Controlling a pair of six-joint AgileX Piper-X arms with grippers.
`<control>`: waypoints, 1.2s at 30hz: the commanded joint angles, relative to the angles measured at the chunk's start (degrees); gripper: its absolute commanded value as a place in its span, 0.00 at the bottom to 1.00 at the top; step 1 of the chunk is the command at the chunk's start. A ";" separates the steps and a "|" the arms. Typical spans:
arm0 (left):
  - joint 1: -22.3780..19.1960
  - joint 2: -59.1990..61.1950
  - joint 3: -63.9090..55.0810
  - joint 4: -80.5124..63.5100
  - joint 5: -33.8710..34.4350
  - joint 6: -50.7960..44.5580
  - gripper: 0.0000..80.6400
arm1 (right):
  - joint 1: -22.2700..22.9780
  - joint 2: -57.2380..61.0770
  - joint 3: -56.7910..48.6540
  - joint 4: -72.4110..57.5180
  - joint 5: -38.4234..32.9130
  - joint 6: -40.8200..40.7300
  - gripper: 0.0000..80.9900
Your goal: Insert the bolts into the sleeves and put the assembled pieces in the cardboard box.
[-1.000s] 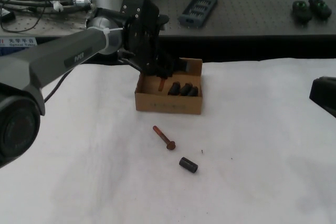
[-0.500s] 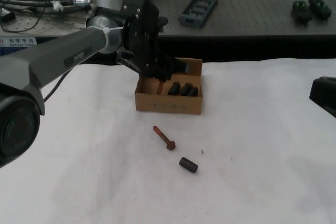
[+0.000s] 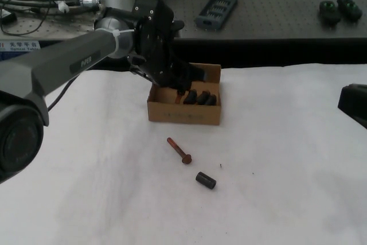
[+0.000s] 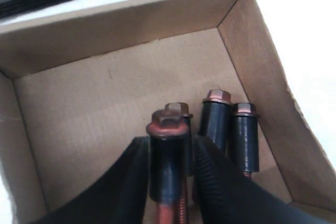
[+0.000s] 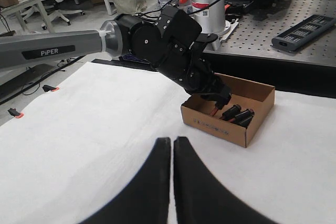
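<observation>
The left gripper is down inside the brown open-topped cardboard box. Its two black fingers are clamped on an assembled piece, a black cylindrical sleeve with a copper-coloured hex-head bolt through it, the bolt's head pointing away from the wrist. Just to the right of this gripper, on the box floor, three more assembled pieces lie side by side, close against one another. Outside the box, on the robot's side of the gripper, a loose copper-coloured bolt lies on the white cloth. A loose black sleeve lies a little nearer the robot, close to that bolt but apart from it. The right gripper hangs well off to the right of the left one, above the cloth, its fingers pressed together with nothing between them.
</observation>
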 commanded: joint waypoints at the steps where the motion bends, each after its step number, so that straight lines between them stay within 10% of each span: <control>1: 0.28 0.26 -0.66 -0.19 -1.15 -0.56 0.33 | -0.31 -0.55 -0.33 -0.10 0.25 0.17 0.03; 16: -0.07 -6.67 -0.66 2.73 0.55 11.46 0.32 | -0.31 -0.55 -0.33 -0.10 0.25 0.17 0.03; 27: -3.08 -17.32 -0.66 29.29 11.19 66.72 0.28 | -0.31 -3.07 -0.33 -0.48 -0.41 -2.92 0.03; 36: -6.73 -17.66 0.36 39.52 -0.53 88.88 0.23 | -0.31 -12.44 -0.33 -0.48 -1.21 -2.92 0.03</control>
